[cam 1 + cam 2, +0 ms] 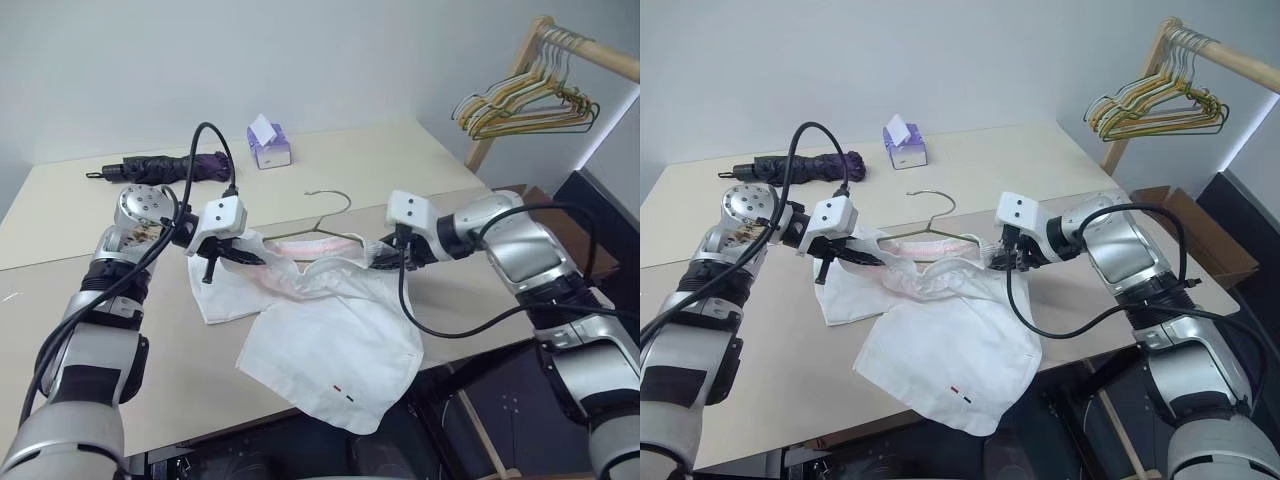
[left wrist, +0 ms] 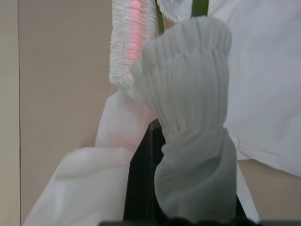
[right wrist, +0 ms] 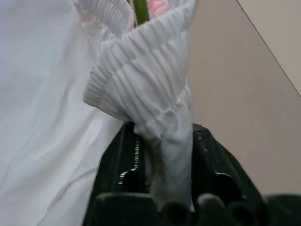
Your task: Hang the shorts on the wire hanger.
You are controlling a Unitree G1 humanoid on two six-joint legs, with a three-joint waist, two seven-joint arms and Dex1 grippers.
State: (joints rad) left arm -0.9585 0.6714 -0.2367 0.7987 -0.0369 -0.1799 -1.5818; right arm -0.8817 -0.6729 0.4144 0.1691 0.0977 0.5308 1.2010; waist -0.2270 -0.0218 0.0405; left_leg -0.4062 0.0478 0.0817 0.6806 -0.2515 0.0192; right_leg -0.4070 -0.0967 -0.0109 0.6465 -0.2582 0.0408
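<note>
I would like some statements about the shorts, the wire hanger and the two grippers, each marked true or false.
1. The left gripper is shut on the waistband of the shorts. True.
2. The right gripper is open and clear of the cloth. False: its fingers pinch a fold of the waistband.
3. The wire hanger hangs on the wooden rack. False: it lies on the table, at the waistband; the rack holds other hangers.
4. A folded umbrella lies on the table behind the left arm. True.
5. The tissue box sits on the shorts. False: it stands apart, farther back.
</note>
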